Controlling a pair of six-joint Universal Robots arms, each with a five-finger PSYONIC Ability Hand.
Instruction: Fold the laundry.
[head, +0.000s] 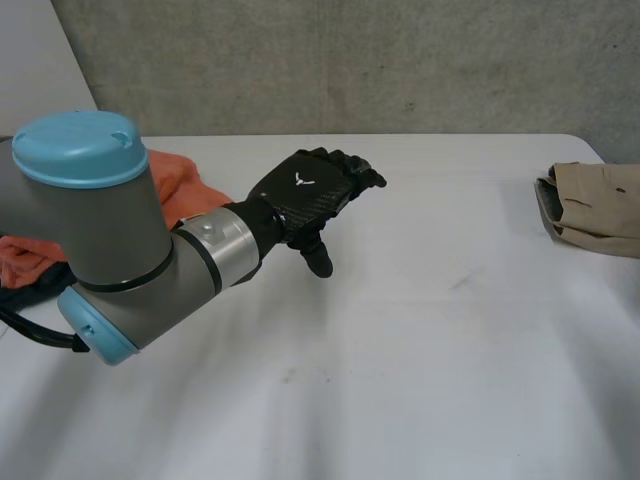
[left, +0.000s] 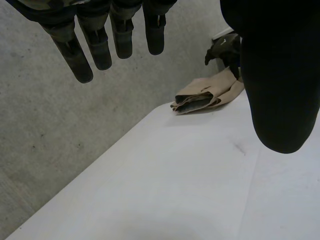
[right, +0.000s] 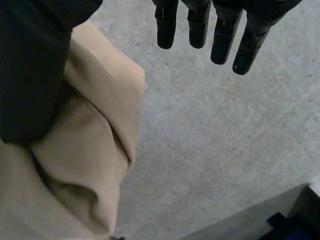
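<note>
Orange crumpled cloth (head: 180, 175) lies at the left rear of the white table (head: 420, 360), behind the left arm. The left hand (head: 305, 195) hovers over the table's middle, back upward, fingers relaxed and holding nothing. A folded tan fabric garment (head: 595, 205) rests at the right edge. There the right hand (right: 220, 30) hangs with straight fingers, thumb beside the fabric, gripping nothing.

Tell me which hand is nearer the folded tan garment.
Right. The right hand is at the tan garment, thumb beside the cloth. The left hand hangs open over the table, far from that garment, nearer the orange cloth.
</note>
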